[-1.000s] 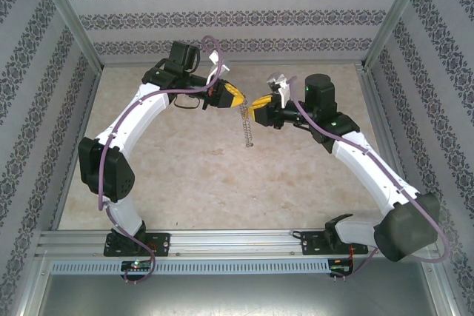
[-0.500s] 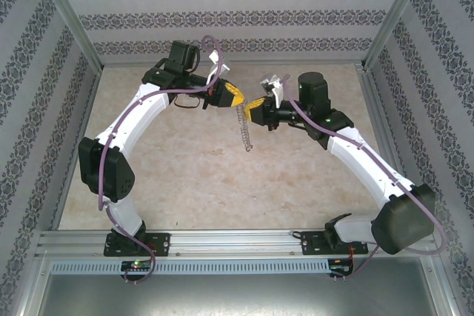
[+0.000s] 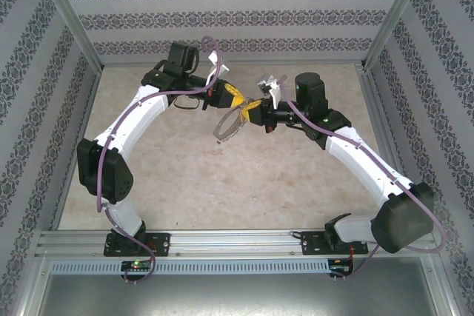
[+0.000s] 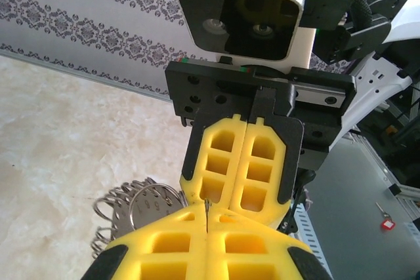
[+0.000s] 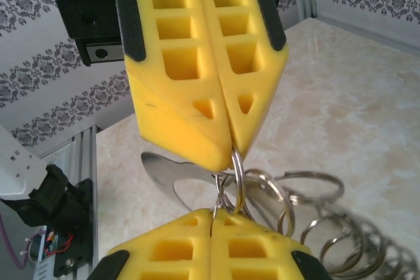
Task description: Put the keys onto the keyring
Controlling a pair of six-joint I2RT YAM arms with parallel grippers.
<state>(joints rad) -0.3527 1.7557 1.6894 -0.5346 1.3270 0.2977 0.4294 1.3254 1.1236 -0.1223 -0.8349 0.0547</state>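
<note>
The keyring is a thin metal ring fringed with several small silvery rings. It hangs tilted above the table between the two yellow-fingered grippers. My left gripper is shut on its wire, seen as a thin metal edge in the seam at the fingertips. My right gripper meets it tip to tip and is shut on the keyring too. In the right wrist view the left gripper pinches the wire from above and the right gripper from below. The keys are out of view.
A flat silvery plate hangs among the small rings. The beige marble-look table is walled by patterned panels and an aluminium frame. A small red-tagged item lies on the grey surface beyond the near rail.
The right gripper moved left to the left gripper's tip and closed on the ring. The keyring, which hung straight down, has swung up into a tilt between them.
</note>
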